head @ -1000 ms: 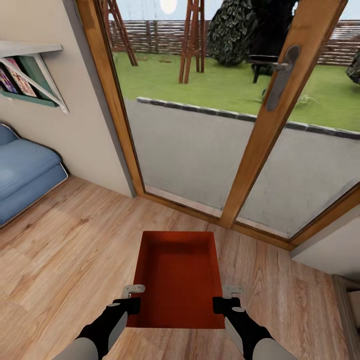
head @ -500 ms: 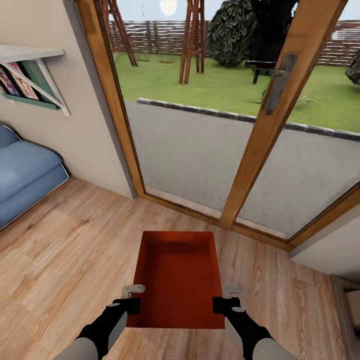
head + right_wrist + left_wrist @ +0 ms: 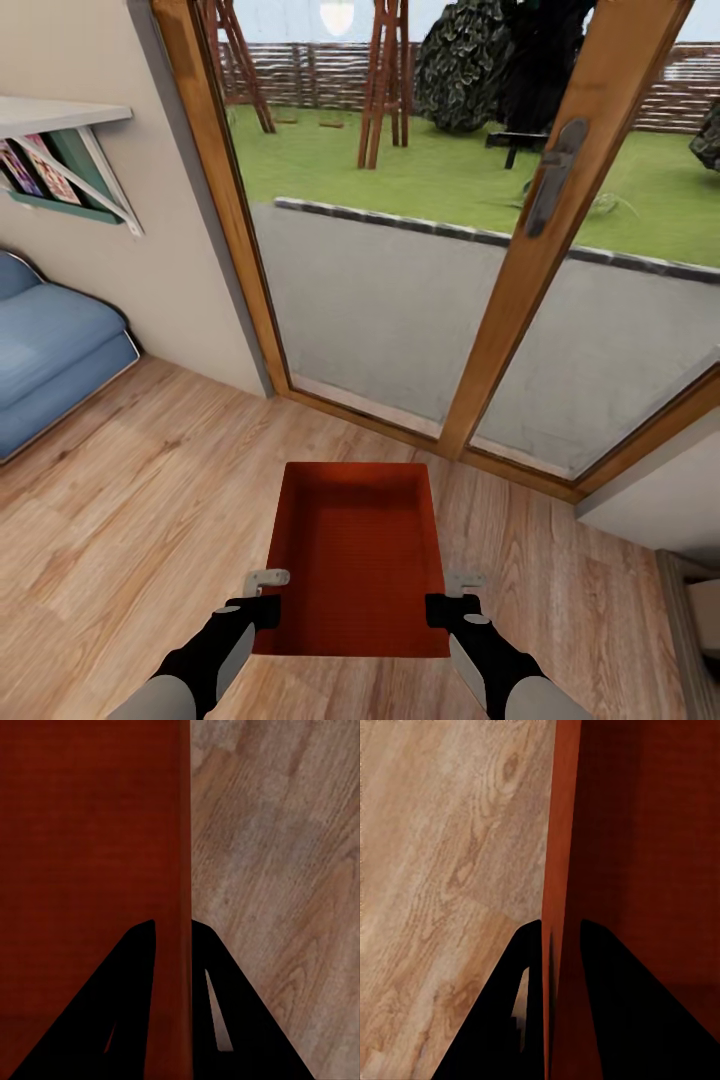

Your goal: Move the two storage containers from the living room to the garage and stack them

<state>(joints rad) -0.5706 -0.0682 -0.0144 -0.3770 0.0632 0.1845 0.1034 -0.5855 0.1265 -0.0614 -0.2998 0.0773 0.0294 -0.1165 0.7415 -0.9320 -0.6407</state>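
Living room, glass doors (image 3: 420, 260) ahead: left tool (image 3: 262, 597) and right tool (image 3: 452, 597) each clamp storage container (image 3: 355, 550) wall; uneven arm motion risks slip.

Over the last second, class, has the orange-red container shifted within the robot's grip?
No. The container sits the same against both grippers, left and right. Only the door handle and shelf drift slightly, so the camera moved.

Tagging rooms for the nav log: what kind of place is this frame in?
Likely a living room: light wood plank floor, a blue sofa, and wood-framed glass doors onto a garden. Both grippers hold a storage container.
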